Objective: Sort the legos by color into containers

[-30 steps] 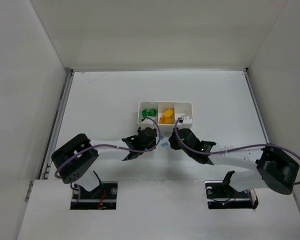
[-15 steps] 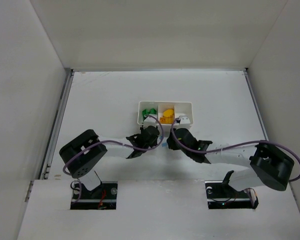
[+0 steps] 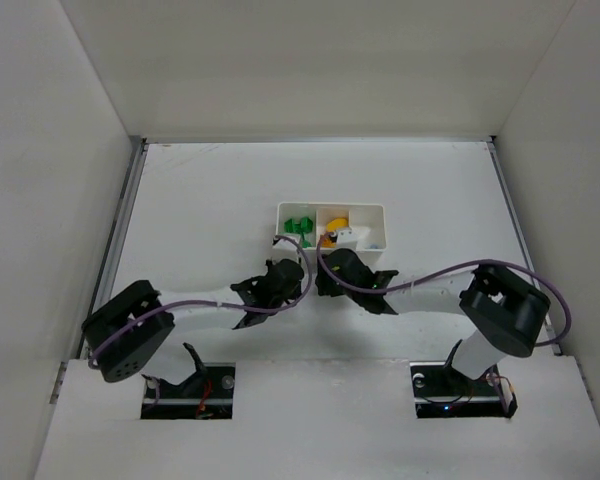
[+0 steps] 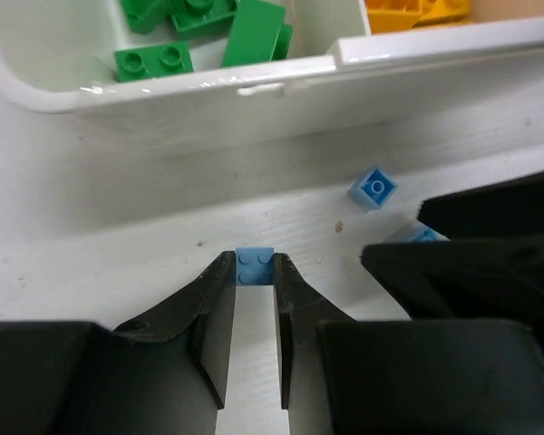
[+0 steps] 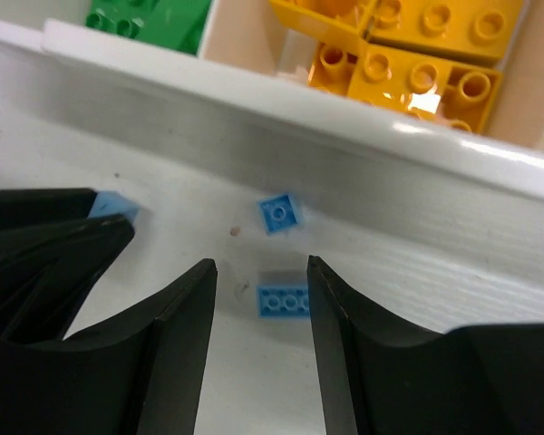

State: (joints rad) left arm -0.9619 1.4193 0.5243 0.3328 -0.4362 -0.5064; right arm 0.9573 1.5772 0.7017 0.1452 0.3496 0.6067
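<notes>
Left wrist view: the left gripper (image 4: 255, 276) pinches a small blue brick (image 4: 255, 264) mid-tabletop, just short of the tray (image 4: 190, 100). Right gripper (image 5: 261, 265), spread, straddles a longer blue brick (image 5: 284, 301), its long axis spanning finger to finger.

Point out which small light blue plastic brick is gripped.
The two-stud light blue plastic brick pinched at the left gripper's fingertips. The square one-stud brick lies free; the long brick sits between the right gripper's open fingers.
</notes>
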